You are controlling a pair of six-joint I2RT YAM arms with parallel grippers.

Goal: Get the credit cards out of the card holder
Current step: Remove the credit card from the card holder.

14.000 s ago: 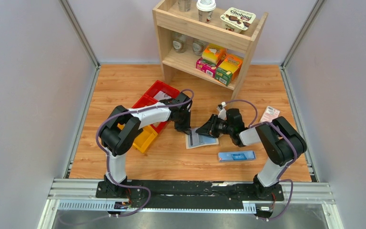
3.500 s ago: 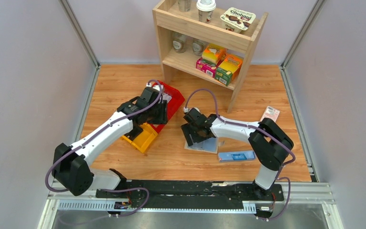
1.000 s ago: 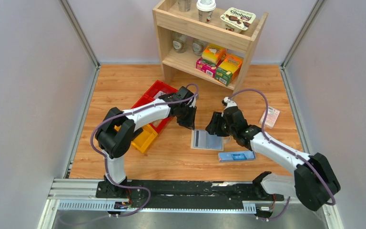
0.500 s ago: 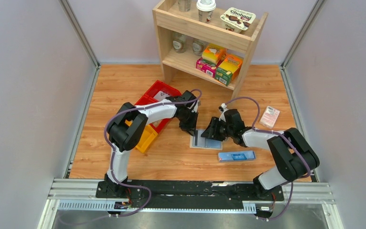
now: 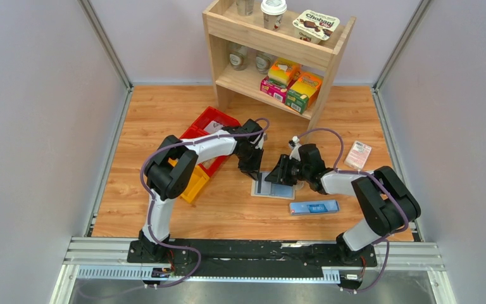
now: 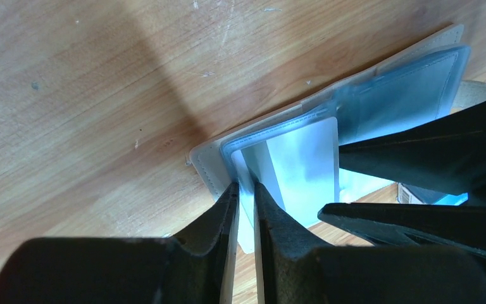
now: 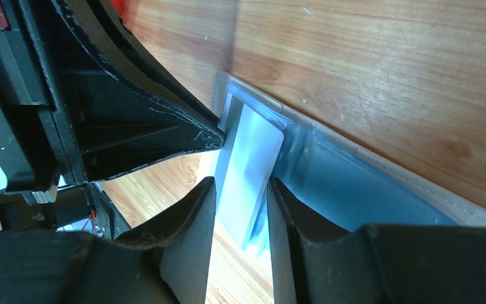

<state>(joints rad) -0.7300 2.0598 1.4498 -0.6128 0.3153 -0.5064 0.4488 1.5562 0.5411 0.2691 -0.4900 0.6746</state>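
Observation:
The card holder (image 5: 277, 190) lies open on the wood, cream outside with pale blue lining (image 7: 380, 183). My left gripper (image 5: 255, 174) is at its left end. In the left wrist view the left gripper (image 6: 245, 185) is shut on the thin edge of the card holder (image 6: 205, 161). A silvery credit card (image 6: 304, 164) sticks out of a pocket. My right gripper (image 5: 277, 176) comes in from the right. In the right wrist view the right gripper (image 7: 242, 180) is open, its jaws on either side of the credit card (image 7: 250, 158) with gaps showing.
A red tray (image 5: 209, 120) and a yellow bin (image 5: 193, 183) sit left of the left gripper. A long blue box (image 5: 314, 207) lies just in front of the card holder. A pink-white packet (image 5: 357, 153) is at the right. A wooden shelf (image 5: 272, 44) stands behind.
Over the last second both grippers closed in on the card holder. The right jaws widened around the card. The left gripper settled on the holder's left edge.

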